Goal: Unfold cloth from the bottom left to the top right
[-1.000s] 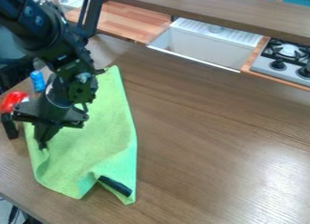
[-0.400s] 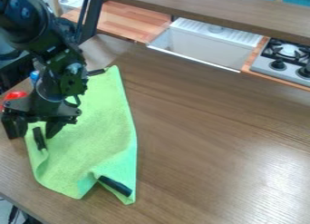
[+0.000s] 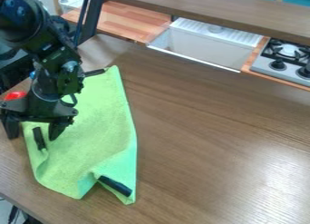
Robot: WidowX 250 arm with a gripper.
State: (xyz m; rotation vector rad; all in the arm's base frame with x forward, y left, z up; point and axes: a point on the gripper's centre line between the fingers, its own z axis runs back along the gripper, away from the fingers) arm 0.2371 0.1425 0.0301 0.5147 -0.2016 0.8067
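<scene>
1. Since the frame a second ago, we see the gripper (image 3: 34, 136) has shifted toward the left side of our view, and its fingers have stayed spread; the cloth (image 3: 91, 132) looks to lie as it did
2. We find the fingers apart now, with a dark strip (image 3: 39, 138) on the cloth showing between them; one finger is over the cloth and the other is near its left edge, though we cannot tell whether either touches it
3. Our green cloth lies on the left part of the wooden table (image 3: 205, 146), narrowing to a corner at the top beside another dark piece (image 3: 95, 72)
4. Nearest us, the cloth's edge is creased and turned up, and we see a second dark strip (image 3: 115, 185) slanting by its lower right corner
5. Beyond the arm we make out a red object (image 3: 15, 95) and a bit of something blue (image 3: 32, 75), partly hidden
6. Across the table we have a white sink (image 3: 209, 48), and to its right a stove (image 3: 275, 66) with dark knobs
</scene>
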